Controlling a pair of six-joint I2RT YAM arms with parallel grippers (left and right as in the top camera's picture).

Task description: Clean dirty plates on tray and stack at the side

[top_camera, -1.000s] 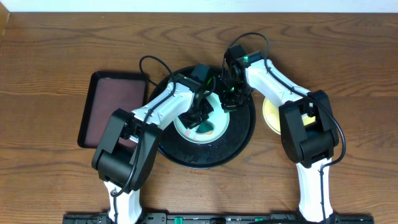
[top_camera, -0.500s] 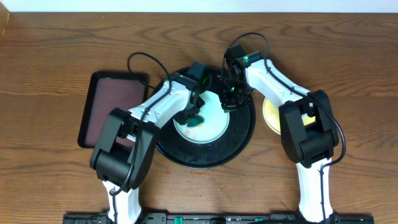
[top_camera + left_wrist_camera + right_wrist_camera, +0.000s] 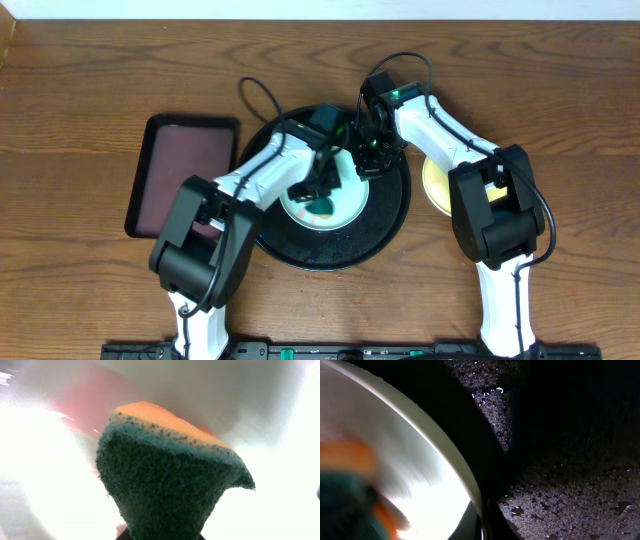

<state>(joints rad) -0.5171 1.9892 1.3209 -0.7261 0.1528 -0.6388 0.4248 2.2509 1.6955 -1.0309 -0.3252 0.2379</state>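
A pale mint-blue plate [image 3: 350, 196] lies on the round black tray [image 3: 300, 252]. My left gripper [image 3: 318, 188] is shut on a teal and orange sponge [image 3: 326, 208] and presses it on the plate's middle. In the left wrist view the sponge [image 3: 165, 485] fills the frame over the bright plate [image 3: 280, 485], with a pink-red smear [image 3: 95, 400] behind it. My right gripper [image 3: 368, 164] is shut on the plate's far right rim. The right wrist view shows that rim [image 3: 465, 480] against the wet tray [image 3: 570, 485]. A pale yellow plate [image 3: 436, 188] lies right of the tray. A second mint plate is not visible.
A rectangular dark brown tray [image 3: 185, 170] lies on the wooden table [image 3: 90, 280] left of the black tray. Both arms cross over the black tray. The right arm passes over the yellow plate.
My left gripper moved the sponge left across the plate, then back right to about where it was. The right gripper and the plate have stayed still.
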